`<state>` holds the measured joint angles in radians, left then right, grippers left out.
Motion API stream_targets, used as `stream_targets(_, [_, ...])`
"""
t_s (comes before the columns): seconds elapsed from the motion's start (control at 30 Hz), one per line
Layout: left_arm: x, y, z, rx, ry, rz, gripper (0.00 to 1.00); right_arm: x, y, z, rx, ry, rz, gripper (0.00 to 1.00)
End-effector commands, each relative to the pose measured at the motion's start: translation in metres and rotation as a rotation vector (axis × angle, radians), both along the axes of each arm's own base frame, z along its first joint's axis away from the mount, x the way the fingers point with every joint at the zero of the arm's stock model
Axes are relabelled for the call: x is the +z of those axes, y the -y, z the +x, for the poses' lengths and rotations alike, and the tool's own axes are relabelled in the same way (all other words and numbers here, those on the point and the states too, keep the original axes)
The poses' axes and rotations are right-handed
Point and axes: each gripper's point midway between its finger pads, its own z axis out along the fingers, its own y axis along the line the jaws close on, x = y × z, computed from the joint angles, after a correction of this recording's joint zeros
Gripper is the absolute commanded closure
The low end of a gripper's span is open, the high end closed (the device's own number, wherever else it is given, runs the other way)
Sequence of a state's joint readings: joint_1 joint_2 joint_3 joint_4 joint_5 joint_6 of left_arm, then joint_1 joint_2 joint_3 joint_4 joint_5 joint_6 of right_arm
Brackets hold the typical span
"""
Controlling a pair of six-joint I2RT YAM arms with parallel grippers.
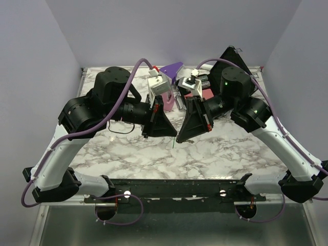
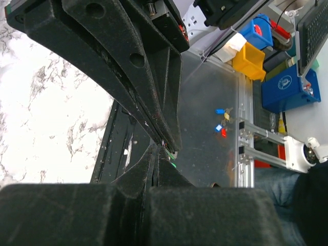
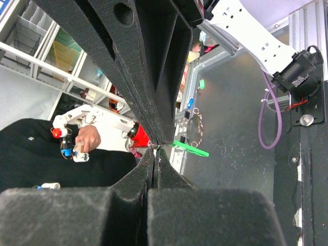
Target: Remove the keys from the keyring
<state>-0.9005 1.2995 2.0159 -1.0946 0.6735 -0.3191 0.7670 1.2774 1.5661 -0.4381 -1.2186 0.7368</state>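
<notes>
My two grippers meet tip to tip above the middle of the marble table (image 1: 225, 154). Both have their jaws pressed together. The left gripper (image 1: 170, 134) comes in from the left and the right gripper (image 1: 179, 138) from the right. A key with a green head (image 3: 192, 149) sticks out sideways, edge on, from where the tips touch. It shows as a small green sliver (image 2: 172, 163) in the left wrist view. A tiny pale metal glint, the keyring (image 3: 154, 150), sits between the right gripper's (image 3: 155, 152) tips. The left gripper (image 2: 155, 149) tips pinch at the key's end. The rest is hidden.
At the back of the table stand a purple wedge-shaped object (image 1: 172, 68), a pink block (image 1: 168, 102) and a black triangular stand (image 1: 234, 58). The table's front rail (image 1: 174, 187) runs between the arm bases.
</notes>
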Motion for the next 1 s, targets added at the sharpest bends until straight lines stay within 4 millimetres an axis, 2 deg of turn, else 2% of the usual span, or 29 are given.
stream_targets(0.0, [-0.022, 0.006, -0.009, -0.071, -0.033, 0.083, 1.00, 0.010, -0.004, 0.003, -0.021, 0.046, 0.035, 0.99])
stream_targets(0.33, [-0.020, -0.001, 0.010, 0.070, 0.012, 0.115, 0.98, 0.009, -0.004, 0.004, -0.032, 0.050, 0.032, 0.99])
stream_targets(0.6, [-0.005, -0.017, 0.025, 0.213, 0.092, 0.055, 0.56, 0.009, -0.005, 0.005, -0.039, 0.059, 0.034, 0.99])
stream_targets(0.77, [0.002, -0.026, 0.034, 0.299, 0.120, 0.029, 0.45, 0.008, -0.005, 0.006, -0.048, 0.062, 0.033, 0.99])
stream_targets(0.97, [0.027, -0.044, 0.039, 0.401, 0.159, -0.088, 0.32, 0.009, -0.006, 0.010, -0.077, 0.083, 0.041, 0.99])
